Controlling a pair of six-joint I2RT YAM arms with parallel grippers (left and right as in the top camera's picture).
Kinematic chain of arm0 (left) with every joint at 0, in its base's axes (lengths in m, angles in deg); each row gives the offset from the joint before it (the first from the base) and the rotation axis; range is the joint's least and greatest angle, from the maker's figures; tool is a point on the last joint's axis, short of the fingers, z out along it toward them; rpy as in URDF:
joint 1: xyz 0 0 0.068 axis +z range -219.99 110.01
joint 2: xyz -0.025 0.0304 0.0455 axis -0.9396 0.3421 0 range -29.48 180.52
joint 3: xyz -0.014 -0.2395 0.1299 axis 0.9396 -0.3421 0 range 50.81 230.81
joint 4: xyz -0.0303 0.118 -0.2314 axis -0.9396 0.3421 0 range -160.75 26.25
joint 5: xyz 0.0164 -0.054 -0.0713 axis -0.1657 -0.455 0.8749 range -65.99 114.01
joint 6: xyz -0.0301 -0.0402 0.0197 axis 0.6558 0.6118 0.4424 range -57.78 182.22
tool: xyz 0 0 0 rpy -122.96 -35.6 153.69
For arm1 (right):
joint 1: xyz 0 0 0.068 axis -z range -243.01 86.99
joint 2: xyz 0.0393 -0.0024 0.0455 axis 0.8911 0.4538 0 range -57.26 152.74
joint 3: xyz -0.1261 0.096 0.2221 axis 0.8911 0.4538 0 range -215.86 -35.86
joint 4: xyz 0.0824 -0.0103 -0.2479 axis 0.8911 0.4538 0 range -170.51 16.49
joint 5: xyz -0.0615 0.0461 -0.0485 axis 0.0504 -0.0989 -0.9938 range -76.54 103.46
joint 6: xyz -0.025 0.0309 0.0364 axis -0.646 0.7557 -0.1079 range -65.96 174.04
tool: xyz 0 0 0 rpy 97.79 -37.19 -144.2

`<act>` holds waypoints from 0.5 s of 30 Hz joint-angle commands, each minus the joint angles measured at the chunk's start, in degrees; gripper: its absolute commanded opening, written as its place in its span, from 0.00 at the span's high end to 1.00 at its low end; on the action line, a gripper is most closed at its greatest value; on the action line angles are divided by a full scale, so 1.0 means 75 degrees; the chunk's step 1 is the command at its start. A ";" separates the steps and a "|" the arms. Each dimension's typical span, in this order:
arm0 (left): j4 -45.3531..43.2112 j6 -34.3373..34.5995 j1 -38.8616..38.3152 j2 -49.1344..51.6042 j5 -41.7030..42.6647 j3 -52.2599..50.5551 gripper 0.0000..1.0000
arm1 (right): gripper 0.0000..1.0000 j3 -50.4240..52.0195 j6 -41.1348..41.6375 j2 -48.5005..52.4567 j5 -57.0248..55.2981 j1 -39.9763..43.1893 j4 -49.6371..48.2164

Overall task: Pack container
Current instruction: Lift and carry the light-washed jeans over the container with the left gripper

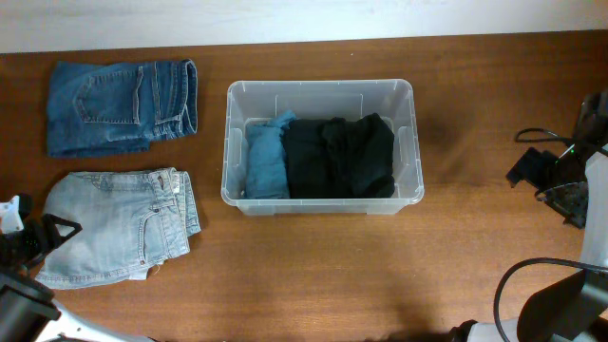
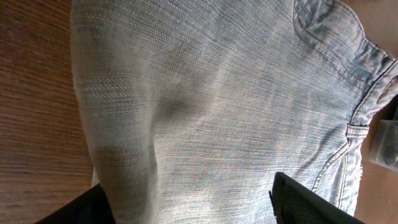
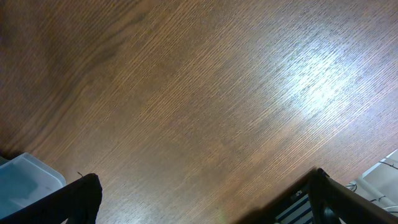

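Clear rectangular plastic container [image 1: 323, 85] sat centre of brown wooden table [image 1: 313, 266]; left gripper [image 2: 186, 186] stood spread over folded pale-blue denim jeans [image 1: 123, 223], 8 o'clock; right gripper [image 3: 205, 177] stood spread over bare wood, 3 o'clock.

Setting: a robotics test bench, dressed with household items. Indicators: a wood-grain table [image 1: 313, 266] set against a pale wall [image 1: 285, 19]. A left arm [image 1: 24, 304] and a right arm [image 1: 597, 209] stand at its two ends, and a black cable [image 1: 508, 285] loops by the right one (exposed wiring). Domestic props: folded dark jeans [image 1: 119, 104], folded light jeans [image 1: 119, 228] and a clear container [image 1: 321, 85] holding clothes [image 1: 342, 157].
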 commanded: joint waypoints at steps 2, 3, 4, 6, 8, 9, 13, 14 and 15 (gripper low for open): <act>0.0076 -0.0073 0.0023 0.0172 0.0201 -0.0026 0.22 | 0.02 0.0006 0.0064 0.0000 -0.0012 0.0009 -0.0009; 0.0076 -0.0073 0.0023 0.0172 0.0009 -0.0026 0.42 | 0.02 0.0006 0.0064 0.0000 -0.0012 0.0009 -0.0009; 0.0076 -0.0070 0.0023 0.0172 -0.0108 -0.0026 0.49 | 0.02 0.0006 0.0064 0.0000 -0.0012 0.0009 -0.0009; 0.0079 -0.0070 0.0023 0.0172 -0.0323 -0.0026 0.59 | 0.01 0.0006 0.0064 0.0000 -0.0012 0.0009 -0.0009; 0.0064 -0.0070 0.0023 0.0172 -0.0350 -0.0026 0.70 | 0.02 0.0006 0.0064 0.0000 -0.0012 0.0009 -0.0009; 0.0044 -0.0070 0.0023 0.0172 -0.0350 -0.0026 0.73 | 0.02 0.0006 0.0064 0.0000 -0.0012 0.0009 -0.0009; -0.0026 -0.0070 0.0023 0.0172 -0.0350 -0.0026 0.95 | 0.02 0.0006 0.0064 0.0000 -0.0009 0.0009 -0.0009; -0.0061 -0.0067 0.0023 0.0172 -0.0350 -0.0026 0.99 | 0.02 0.0006 0.0064 0.0000 -0.0012 0.0009 -0.0009; -0.0093 -0.0064 0.0023 0.0172 -0.0341 -0.0026 0.99 | 0.02 0.0006 0.0064 0.0000 -0.0012 0.0009 -0.0009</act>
